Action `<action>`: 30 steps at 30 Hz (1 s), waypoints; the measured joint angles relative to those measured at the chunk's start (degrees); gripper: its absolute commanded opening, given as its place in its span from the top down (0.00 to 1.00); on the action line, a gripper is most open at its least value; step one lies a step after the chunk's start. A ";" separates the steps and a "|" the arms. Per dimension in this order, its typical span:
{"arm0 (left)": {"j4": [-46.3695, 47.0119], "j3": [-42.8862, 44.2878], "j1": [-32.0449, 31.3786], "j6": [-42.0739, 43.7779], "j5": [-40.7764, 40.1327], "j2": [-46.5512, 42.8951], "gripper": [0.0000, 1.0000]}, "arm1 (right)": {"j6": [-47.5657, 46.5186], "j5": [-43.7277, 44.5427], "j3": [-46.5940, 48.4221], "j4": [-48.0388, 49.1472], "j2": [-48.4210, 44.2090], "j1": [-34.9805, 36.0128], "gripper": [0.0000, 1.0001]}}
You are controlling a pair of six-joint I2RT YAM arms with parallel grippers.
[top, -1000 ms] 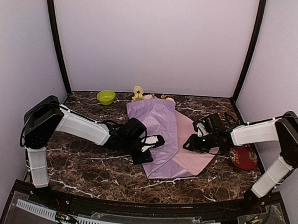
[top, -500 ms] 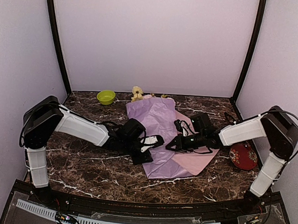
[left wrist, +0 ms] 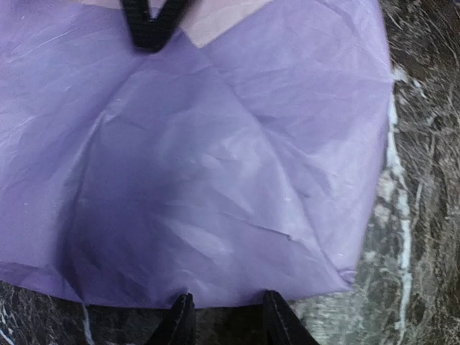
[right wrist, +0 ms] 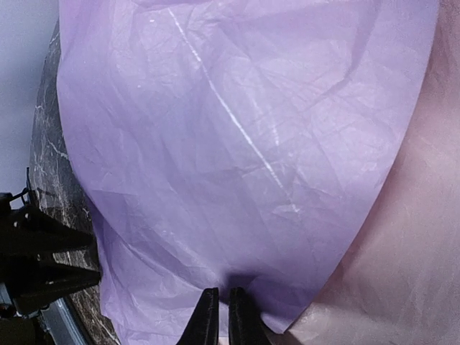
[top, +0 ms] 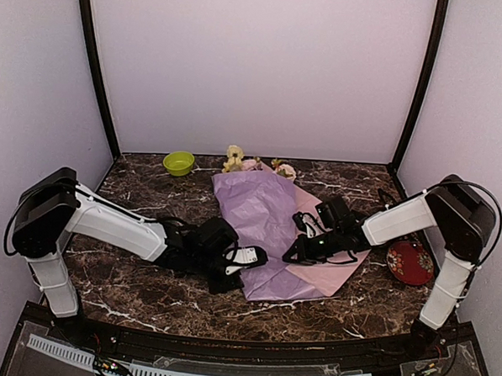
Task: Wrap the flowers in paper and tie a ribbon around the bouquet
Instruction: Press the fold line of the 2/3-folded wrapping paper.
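The lilac paper (top: pixel 262 218) lies folded over at the table's middle, its pink side (top: pixel 335 264) showing to the right. Pink and yellow flowers (top: pixel 236 160) poke out at its far end. My left gripper (top: pixel 251 257) rests at the fold's near-left edge. In the left wrist view this gripper (left wrist: pixel 226 307) is open, with the paper's (left wrist: pixel 215 180) edge at its tips. My right gripper (top: pixel 294 251) sits on the fold's right edge. In the right wrist view it (right wrist: pixel 219 310) is shut where the lilac paper (right wrist: pixel 237 144) puckers. The ribbon cannot be told from the black cables.
A green bowl (top: pixel 178 161) stands at the back left. A red dish (top: pixel 409 264) sits at the right, beside the right arm. The lilac walls close in on three sides. The left gripper's dark fingers (right wrist: pixel 43 259) show at the right wrist view's left edge.
My right gripper slid left from the pink part onto the lilac fold's edge and closed. The left arm shifted slightly nearer, its gripper staying at the paper's near-left edge.
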 measured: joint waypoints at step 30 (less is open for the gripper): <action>-2.75 10.27 -3.30 3.23 0.87 7.41 0.87 | -1.36 0.15 2.58 -1.81 1.42 0.04 0.91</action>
